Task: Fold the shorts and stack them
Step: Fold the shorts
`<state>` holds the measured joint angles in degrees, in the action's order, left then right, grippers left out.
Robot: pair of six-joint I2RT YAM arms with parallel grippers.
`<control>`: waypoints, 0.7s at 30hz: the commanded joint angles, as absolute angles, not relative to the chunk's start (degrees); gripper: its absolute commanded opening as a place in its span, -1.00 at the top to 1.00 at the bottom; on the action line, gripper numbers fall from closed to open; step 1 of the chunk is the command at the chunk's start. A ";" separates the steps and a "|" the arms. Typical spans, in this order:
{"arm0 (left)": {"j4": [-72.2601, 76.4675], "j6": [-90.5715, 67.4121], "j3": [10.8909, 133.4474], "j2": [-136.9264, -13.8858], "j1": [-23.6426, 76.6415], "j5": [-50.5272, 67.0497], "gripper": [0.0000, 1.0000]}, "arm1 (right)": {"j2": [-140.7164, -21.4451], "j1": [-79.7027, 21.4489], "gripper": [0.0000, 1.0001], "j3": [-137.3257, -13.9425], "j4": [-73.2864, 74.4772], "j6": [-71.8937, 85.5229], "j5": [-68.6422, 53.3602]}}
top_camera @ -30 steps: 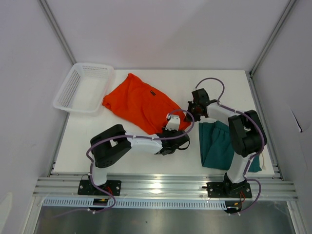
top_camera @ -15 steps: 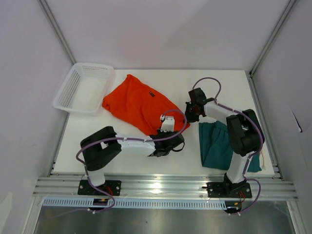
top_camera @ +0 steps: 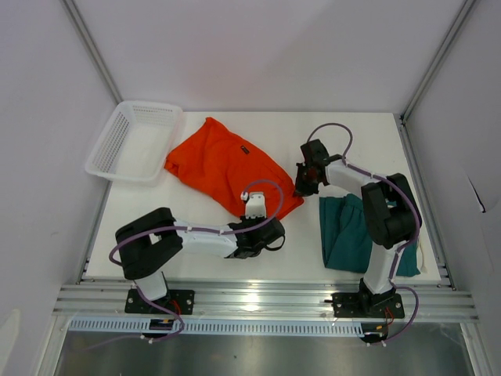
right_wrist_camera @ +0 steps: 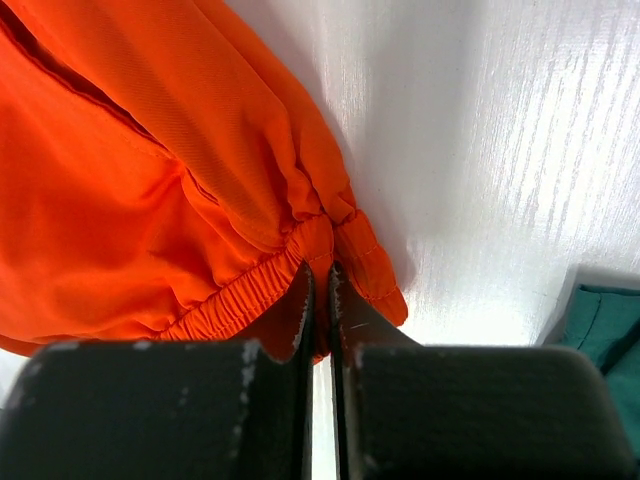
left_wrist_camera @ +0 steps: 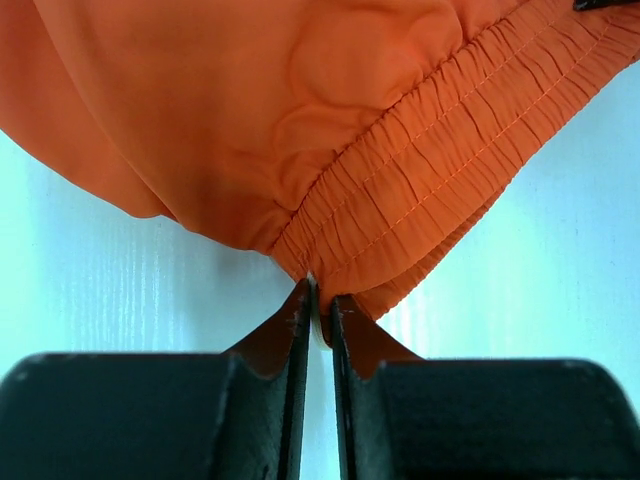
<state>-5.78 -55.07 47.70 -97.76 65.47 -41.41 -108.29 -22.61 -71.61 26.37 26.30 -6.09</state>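
The left pincer [left_wrist_camera: 320, 300] is all but closed, nipping the gathered elastic waistband of the orange shorts [left_wrist_camera: 300, 120]. The right pincer [right_wrist_camera: 320, 278] is clamped on another waistband corner of the same pair. The overhead view shows them spread mid-frame on the white desk [top_camera: 376, 141], the teal-green shorts [top_camera: 348, 235] at lower right, and a white mesh basket [top_camera: 133, 141] at upper left.

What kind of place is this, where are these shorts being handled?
Probably a robotics lab test cell: a white table boxed in by plain white panels, and two robot arms bolted to an aluminium rail at its near edge.
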 commanded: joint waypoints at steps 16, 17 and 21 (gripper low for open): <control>-18.45 -47.03 50.88 -89.84 65.83 -40.60 -0.63 | -105.74 -18.11 0.32 -69.17 24.44 24.17 -13.01; -18.63 -46.15 50.98 -87.56 65.66 -40.34 -0.77 | -105.38 -17.93 0.21 -68.73 24.35 24.08 -13.18; -18.63 -41.75 52.47 -83.25 63.56 -36.92 -0.82 | -103.19 -16.70 -0.41 -67.16 23.03 24.96 -15.46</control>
<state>-16.88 -46.22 49.80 -88.07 65.08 -39.09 -106.54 -17.82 -68.60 24.58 25.50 -14.63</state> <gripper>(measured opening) 0.907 0.629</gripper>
